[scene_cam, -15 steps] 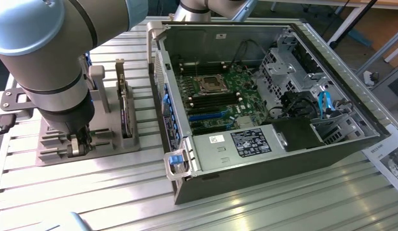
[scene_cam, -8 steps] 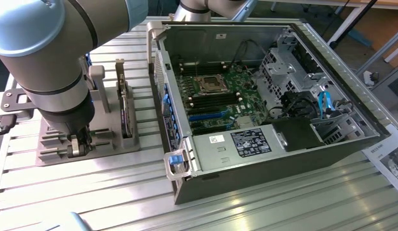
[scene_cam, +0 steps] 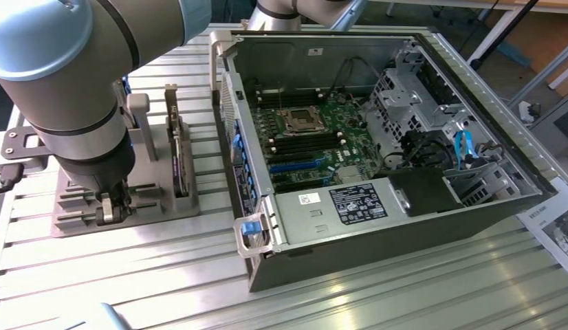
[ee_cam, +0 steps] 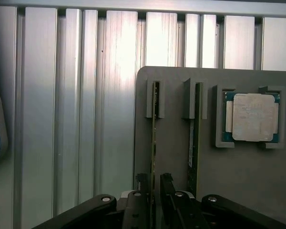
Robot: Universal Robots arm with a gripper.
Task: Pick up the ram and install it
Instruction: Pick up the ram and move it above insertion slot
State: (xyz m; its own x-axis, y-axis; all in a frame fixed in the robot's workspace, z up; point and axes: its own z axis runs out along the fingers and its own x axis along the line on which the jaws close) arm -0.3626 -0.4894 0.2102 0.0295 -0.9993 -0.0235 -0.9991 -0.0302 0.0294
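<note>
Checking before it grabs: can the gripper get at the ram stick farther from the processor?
Likely yes. The open gripper straddles that ram stick, which stands on edge in the gray holder, with nothing between its fingers and the stick.

Slatted aluminium table [scene_cam: 376, 302], bright glare across slats

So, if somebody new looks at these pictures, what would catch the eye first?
First the big grey arm at the exterior view's left, and beside it the open computer case with its green board laid bare. In the wrist view, the open gripper straddles a thin ram standing on edge in a grey holder, with a silver processor in a pocket nearby.
</note>
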